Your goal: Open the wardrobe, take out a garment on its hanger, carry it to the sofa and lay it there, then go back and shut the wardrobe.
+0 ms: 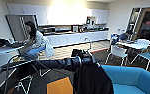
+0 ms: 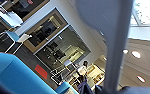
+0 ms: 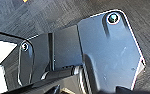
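In the head view my left arm reaches in from the left and ends at the left gripper [image 1: 88,59] in the middle of the picture. The black garment [image 1: 93,78] hangs straight down from it. The white hook of the hanger [image 1: 88,41] curves up above the gripper. The bright blue sofa [image 1: 132,80] lies just right of the garment, its rounded back beside the cloth. The left wrist view also catches the sofa [image 2: 13,75].
A person sits at a white table [image 1: 2,50] with a laptop on the left. White chairs with teal seats [image 1: 144,56] and a table stand at the right. A kitchen counter [image 1: 73,33] runs along the back. An orange floor patch [image 1: 59,86] lies below my arm.
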Controlling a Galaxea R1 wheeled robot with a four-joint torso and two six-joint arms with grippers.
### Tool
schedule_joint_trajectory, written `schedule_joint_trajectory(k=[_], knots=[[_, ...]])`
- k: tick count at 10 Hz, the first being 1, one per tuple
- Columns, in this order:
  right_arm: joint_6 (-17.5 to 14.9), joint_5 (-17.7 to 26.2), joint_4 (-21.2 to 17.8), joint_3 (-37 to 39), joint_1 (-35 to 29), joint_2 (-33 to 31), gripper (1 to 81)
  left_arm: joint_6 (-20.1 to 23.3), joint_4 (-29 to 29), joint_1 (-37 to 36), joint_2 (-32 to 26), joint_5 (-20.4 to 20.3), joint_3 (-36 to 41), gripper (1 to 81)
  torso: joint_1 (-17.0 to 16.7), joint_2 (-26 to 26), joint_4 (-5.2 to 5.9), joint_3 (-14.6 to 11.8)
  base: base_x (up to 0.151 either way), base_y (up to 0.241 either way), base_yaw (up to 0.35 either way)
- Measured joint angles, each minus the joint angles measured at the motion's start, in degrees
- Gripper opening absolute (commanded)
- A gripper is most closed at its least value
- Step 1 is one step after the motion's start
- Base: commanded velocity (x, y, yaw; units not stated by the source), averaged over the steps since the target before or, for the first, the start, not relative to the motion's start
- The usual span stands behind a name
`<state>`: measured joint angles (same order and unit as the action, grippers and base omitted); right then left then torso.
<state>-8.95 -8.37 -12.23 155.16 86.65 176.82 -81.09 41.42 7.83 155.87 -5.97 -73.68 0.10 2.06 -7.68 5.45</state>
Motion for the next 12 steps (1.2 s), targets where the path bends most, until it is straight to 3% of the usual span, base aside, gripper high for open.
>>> schedule_joint_trajectory(k=[12], knots=[[0.0, 0.0, -0.01, 0.0, -0.13, -0.02, 81.1, 0.0, 0.24, 0.0, 0.0, 0.02, -0.02, 1.0, 0.0, 0.0, 0.0, 0.0, 0.0, 0.0, -0.182]])
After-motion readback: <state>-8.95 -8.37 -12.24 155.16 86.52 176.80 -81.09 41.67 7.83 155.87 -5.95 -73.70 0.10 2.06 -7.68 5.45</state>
